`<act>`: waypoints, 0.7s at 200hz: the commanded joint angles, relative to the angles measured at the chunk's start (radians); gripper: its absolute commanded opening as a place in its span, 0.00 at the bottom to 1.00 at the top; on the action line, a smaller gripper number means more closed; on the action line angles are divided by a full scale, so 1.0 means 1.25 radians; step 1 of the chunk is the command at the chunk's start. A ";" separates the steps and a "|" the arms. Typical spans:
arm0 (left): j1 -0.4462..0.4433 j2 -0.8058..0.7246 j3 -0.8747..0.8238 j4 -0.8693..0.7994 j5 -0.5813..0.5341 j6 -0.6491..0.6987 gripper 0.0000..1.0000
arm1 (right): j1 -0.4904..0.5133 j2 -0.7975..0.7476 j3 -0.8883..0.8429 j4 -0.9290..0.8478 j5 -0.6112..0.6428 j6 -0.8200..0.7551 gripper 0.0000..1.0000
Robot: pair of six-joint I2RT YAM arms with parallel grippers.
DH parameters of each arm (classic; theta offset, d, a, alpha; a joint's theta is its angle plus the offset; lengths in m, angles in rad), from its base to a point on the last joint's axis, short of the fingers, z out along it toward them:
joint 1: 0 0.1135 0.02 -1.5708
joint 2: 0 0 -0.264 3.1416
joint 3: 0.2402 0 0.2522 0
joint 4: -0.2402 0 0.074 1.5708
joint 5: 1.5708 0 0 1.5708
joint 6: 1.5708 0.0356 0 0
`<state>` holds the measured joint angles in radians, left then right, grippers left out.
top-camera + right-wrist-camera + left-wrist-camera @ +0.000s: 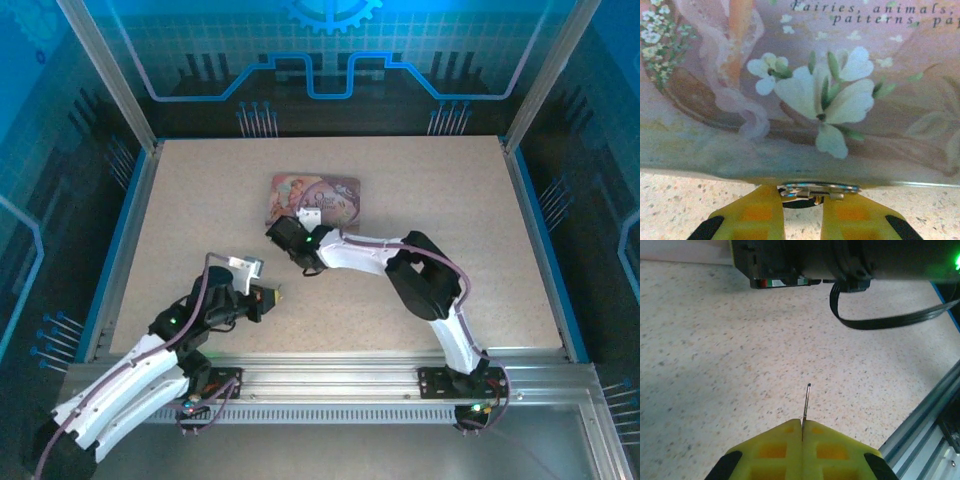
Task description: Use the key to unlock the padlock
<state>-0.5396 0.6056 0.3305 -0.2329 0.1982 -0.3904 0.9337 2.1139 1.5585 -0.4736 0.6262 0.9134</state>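
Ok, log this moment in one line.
left end effector: shut on key | right end effector: straddling silvery hardware at tin edge, grip unclear | key: apart from tin

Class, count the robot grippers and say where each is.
2. The left gripper hangs over bare table, shut on the key. The right gripper is at the pink tin, fingers flanking the padlock.

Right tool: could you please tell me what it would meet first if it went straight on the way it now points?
What looks like the padlock, a small silvery piece just ahead of the right tool at the pink tin's near edge, then the tin itself. Depth is unclear this close.
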 commanded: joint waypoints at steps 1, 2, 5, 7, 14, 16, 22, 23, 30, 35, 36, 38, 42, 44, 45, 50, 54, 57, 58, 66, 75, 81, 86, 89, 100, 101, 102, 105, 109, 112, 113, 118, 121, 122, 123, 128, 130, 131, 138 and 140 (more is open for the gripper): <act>-0.004 0.026 -0.019 0.120 0.074 0.050 0.00 | -0.032 -0.076 -0.002 -0.034 -0.118 -0.046 0.00; -0.003 0.027 -0.019 0.123 0.076 0.051 0.00 | -0.032 -0.077 -0.002 -0.034 -0.122 -0.047 0.00; -0.004 0.033 -0.019 0.132 0.081 0.056 0.00 | -0.036 -0.082 -0.002 -0.037 -0.135 -0.050 0.00; -0.003 0.037 -0.019 0.136 0.084 0.059 0.00 | -0.038 -0.085 -0.002 -0.039 -0.141 -0.051 0.00; -0.004 0.049 -0.018 0.154 0.090 0.070 0.00 | -0.045 -0.093 -0.004 -0.044 -0.167 -0.056 0.00; -0.004 0.054 -0.018 0.159 0.092 0.073 0.00 | -0.047 -0.096 -0.004 -0.046 -0.173 -0.058 0.00; -0.004 0.065 -0.018 0.175 0.100 0.084 0.00 | -0.054 -0.103 -0.007 -0.048 -0.194 -0.063 0.00; -0.004 0.068 -0.018 0.178 0.101 0.085 0.00 | -0.055 -0.104 -0.007 -0.049 -0.196 -0.063 0.00; -0.004 0.084 -0.017 0.195 0.111 0.096 0.00 | -0.062 -0.112 -0.007 -0.054 -0.223 -0.069 0.00; -0.003 0.097 -0.015 0.206 0.119 0.103 0.00 | -0.069 -0.116 -0.007 -0.056 -0.242 -0.071 0.00; -0.004 0.099 -0.014 0.208 0.120 0.105 0.00 | -0.071 -0.117 -0.008 -0.057 -0.245 -0.073 0.00; -0.003 0.105 -0.014 0.214 0.124 0.108 0.00 | -0.073 -0.120 -0.007 -0.057 -0.253 -0.074 0.00; -0.004 0.117 -0.013 0.223 0.131 0.112 0.00 | -0.078 -0.124 -0.010 -0.057 -0.269 -0.077 0.00; -0.003 0.122 -0.013 0.228 0.133 0.115 0.00 | -0.080 -0.125 -0.010 -0.058 -0.276 -0.078 0.00; -0.003 0.126 -0.012 0.232 0.134 0.116 0.00 | -0.081 -0.126 -0.011 -0.058 -0.280 -0.079 0.00; -0.003 0.140 -0.013 0.249 0.135 0.118 0.00 | -0.086 -0.132 -0.013 -0.058 -0.297 -0.080 0.00; -0.003 0.149 -0.015 0.266 0.134 0.117 0.00 | -0.091 -0.138 -0.015 -0.057 -0.307 -0.082 0.00; -0.004 0.158 -0.018 0.281 0.134 0.117 0.00 | -0.094 -0.141 -0.017 -0.056 -0.317 -0.084 0.00; -0.003 0.161 -0.019 0.286 0.135 0.117 0.00 | -0.096 -0.143 -0.018 -0.056 -0.319 -0.084 0.00; -0.003 0.181 -0.029 0.332 0.137 0.112 0.00 | -0.106 -0.152 -0.021 -0.054 -0.342 -0.089 0.00; -0.002 0.207 -0.042 0.390 0.139 0.101 0.00 | -0.115 -0.161 -0.023 -0.054 -0.364 -0.092 0.00; -0.001 0.224 -0.046 0.422 0.141 0.097 0.00 | -0.121 -0.167 -0.027 -0.052 -0.378 -0.095 0.00; -0.001 0.242 -0.047 0.447 0.143 0.095 0.00 | -0.126 -0.170 -0.028 -0.053 -0.391 -0.096 0.00; -0.001 0.252 -0.047 0.460 0.144 0.095 0.00 | -0.130 -0.173 -0.029 -0.051 -0.397 -0.098 0.00; 0.000 0.295 -0.044 0.503 0.146 0.098 0.00 | -0.141 -0.181 -0.035 -0.047 -0.425 -0.101 0.00; 0.000 0.299 -0.042 0.507 0.146 0.098 0.00 | -0.143 -0.182 -0.035 -0.047 -0.428 -0.101 0.00; 0.000 0.302 -0.042 0.510 0.146 0.099 0.00 | -0.144 -0.183 -0.036 -0.046 -0.431 -0.101 0.00; 0.001 0.314 -0.040 0.521 0.147 0.100 0.00 | -0.147 -0.185 -0.038 -0.045 -0.440 -0.101 0.00; 0.002 0.331 -0.038 0.537 0.148 0.101 0.00 | -0.151 -0.187 -0.041 -0.041 -0.452 -0.099 0.00; 0.004 0.343 -0.037 0.550 0.149 0.101 0.00 | -0.155 -0.188 -0.043 -0.039 -0.461 -0.100 0.00; 0.005 0.348 -0.036 0.555 0.150 0.101 0.00 | -0.157 -0.188 -0.044 -0.038 -0.465 -0.100 0.00; 0.009 0.369 -0.034 0.578 0.153 0.100 0.00 | -0.162 -0.191 -0.047 -0.034 -0.478 -0.098 0.00; 0.012 0.382 -0.034 0.593 0.153 0.097 0.00 | -0.165 -0.192 -0.049 -0.031 -0.486 -0.098 0.00; 0.014 0.386 -0.034 0.597 0.153 0.096 0.00 | -0.168 -0.193 -0.050 -0.030 -0.489 -0.098 0.00; 0.015 0.390 -0.034 0.603 0.153 0.094 0.00 | -0.168 -0.193 -0.052 -0.029 -0.493 -0.097 0.00; 0.022 0.415 -0.032 0.625 0.154 0.087 0.00 | -0.174 -0.197 -0.056 -0.026 -0.504 -0.096 0.00; 0.025 0.424 -0.031 0.633 0.156 0.083 0.00 | -0.176 -0.197 -0.057 -0.024 -0.508 -0.095 0.00; 0.028 0.429 -0.031 0.639 0.157 0.082 0.00 | -0.178 -0.198 -0.058 -0.023 -0.511 -0.096 0.00; 0.040 0.462 -0.030 0.677 0.167 0.068 0.00 | -0.186 -0.201 -0.062 -0.021 -0.523 -0.096 0.00; 0.044 0.470 -0.030 0.691 0.170 0.064 0.00 | -0.188 -0.203 -0.064 -0.020 -0.526 -0.096 0.00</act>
<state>-0.5243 1.0962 0.2886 0.4026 0.3649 -0.2886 0.7307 1.9175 1.4971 -0.5301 0.0834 0.8062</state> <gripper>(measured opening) 0.045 0.149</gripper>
